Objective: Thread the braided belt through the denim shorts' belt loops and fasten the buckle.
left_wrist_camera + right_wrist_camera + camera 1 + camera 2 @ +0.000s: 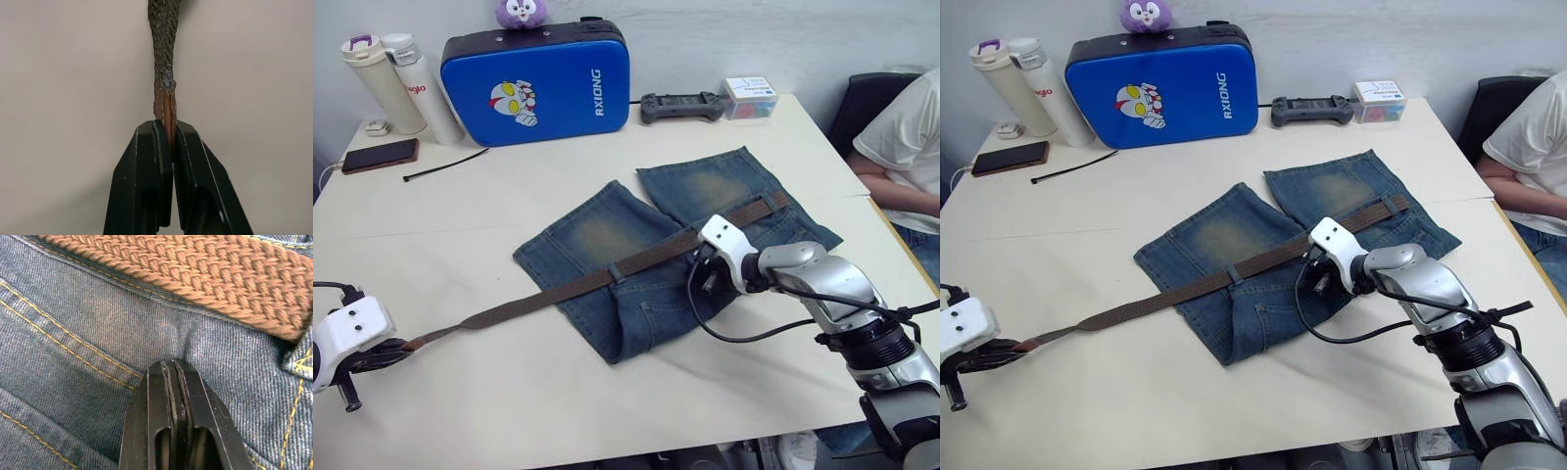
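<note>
The denim shorts (597,235) lie flat mid-table. The braided belt (568,289) runs along their waistband, passing under a belt loop (617,270) and another (770,207) near its right end, then stretches off left over the table. At the front left, my left gripper (396,350) is shut on the belt's brown leather tip (166,105). My right gripper (172,364) is shut with its tips on the denim just below the belt, where a small crease rises. The buckle is hidden.
Along the back stand two bottles (382,83), a blue case (538,83), a game controller (680,106) and a small box (751,96). A phone (380,155) and a black cable tie (445,164) lie back left. A person (911,147) sits at the right.
</note>
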`<state>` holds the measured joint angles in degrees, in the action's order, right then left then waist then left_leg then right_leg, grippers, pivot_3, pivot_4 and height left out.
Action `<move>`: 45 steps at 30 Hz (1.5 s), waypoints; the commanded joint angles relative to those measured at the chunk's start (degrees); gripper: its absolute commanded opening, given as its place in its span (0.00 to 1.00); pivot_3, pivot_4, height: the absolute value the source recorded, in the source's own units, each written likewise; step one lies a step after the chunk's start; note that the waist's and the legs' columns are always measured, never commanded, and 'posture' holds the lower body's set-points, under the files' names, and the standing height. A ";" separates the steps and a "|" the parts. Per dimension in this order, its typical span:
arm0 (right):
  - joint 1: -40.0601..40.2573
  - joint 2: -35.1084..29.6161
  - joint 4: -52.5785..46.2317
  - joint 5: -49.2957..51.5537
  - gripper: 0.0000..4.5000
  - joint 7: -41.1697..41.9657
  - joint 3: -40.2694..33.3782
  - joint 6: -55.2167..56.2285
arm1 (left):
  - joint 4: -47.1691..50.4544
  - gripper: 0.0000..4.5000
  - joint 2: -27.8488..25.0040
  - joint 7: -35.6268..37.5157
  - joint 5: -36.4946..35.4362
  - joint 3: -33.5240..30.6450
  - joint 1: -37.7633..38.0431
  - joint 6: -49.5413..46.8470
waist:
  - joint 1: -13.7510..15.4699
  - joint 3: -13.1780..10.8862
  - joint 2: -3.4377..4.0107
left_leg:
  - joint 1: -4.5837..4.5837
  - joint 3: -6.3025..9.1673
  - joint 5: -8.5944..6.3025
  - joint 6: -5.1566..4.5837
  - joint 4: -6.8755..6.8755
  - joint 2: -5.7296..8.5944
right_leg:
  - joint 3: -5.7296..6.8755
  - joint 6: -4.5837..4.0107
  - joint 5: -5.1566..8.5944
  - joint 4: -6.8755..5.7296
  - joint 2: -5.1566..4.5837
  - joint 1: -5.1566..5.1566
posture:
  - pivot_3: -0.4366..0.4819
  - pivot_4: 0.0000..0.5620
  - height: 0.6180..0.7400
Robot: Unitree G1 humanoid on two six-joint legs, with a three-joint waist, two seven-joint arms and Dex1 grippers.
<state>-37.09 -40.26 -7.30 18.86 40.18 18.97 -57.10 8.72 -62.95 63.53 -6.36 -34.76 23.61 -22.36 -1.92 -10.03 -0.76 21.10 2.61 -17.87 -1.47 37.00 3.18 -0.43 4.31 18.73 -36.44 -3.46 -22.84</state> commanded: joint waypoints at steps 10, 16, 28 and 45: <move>1.75 0.92 -6.69 3.37 0.00 2.18 -5.67 -4.07 | 5.92 0.73 1.47 1.13 -17.83 2.14 -16.37 -21.08 | 0.35 -0.03 0.17 | 0.30 0.05 0.01 0.02 0.03 0.01 | 0.05 0.01 -0.01 -0.01 -0.01 -0.27 | 0.48 0.27 1.00; -0.11 -1.17 -13.90 12.37 0.00 6.15 -13.55 -11.28 | 8.44 0.98 2.18 0.90 -29.50 9.42 -34.46 -27.94 | 0.51 -0.08 0.25 | 1.07 0.05 0.28 0.49 0.17 0.02 | 0.09 0.03 -0.02 -0.21 0.02 -1.06 | 0.48 0.27 1.00; 7.24 -16.15 -24.65 21.07 0.69 9.00 -27.93 -18.95 | 10.67 1.00 26.94 -6.55 -25.80 48.52 -63.23 -29.20 | 3.36 -0.19 0.20 | 1.28 0.07 0.34 0.37 0.59 0.11 | 0.09 0.21 -0.11 -0.41 0.06 -0.98 | 0.48 0.27 1.00; 22.33 -18.65 -35.23 21.55 1.00 -2.44 -47.44 -29.24 | -12.25 0.43 30.30 8.86 -0.15 76.33 -72.34 -5.32 | 3.20 -0.17 0.22 | 1.23 0.01 0.32 0.33 0.94 0.09 | -0.04 0.24 -0.13 -0.39 0.14 -0.92 | 0.48 0.27 1.00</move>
<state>-14.71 -58.71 -40.72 40.26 38.11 -25.69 -86.53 -2.03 -30.47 69.90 -8.92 41.01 -49.20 -29.15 1.29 -10.20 -0.54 22.33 2.62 -17.54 -1.14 37.94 3.26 -0.47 4.56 18.60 -36.84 -3.31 -23.76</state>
